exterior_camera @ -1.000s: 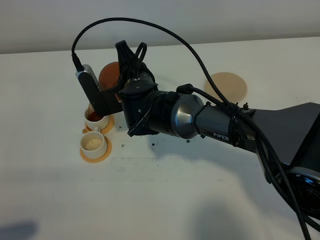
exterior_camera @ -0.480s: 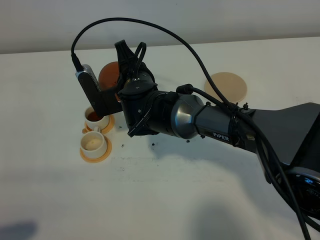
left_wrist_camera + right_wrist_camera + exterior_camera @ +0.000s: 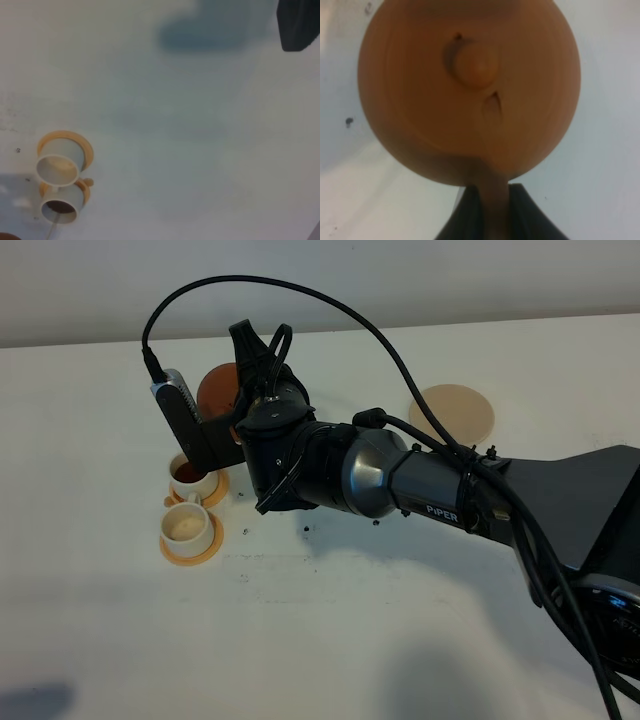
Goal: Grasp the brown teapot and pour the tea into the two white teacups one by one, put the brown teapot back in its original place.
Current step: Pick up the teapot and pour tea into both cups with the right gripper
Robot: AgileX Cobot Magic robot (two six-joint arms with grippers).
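Reddish-brown clay, smooth and round, the brown teapot (image 3: pixel 217 390) hangs in the air beyond the far teacup (image 3: pixel 190 478), its knobbed lid facing the right wrist camera. The right pincer (image 3: pixel 490 200) is clamped narrow on its loop handle. Both white teacups are small glossy cylinders on orange saucers (image 3: pixel 192 552). The far one holds dark tea, while the near teacup (image 3: pixel 187 527) looks pale inside. The flat beige coaster (image 3: pixel 452 412) lies bare, well apart on the white table (image 3: pixel 330 630). A second ago a brown patch showed just above the far cup's rim; it is gone now.
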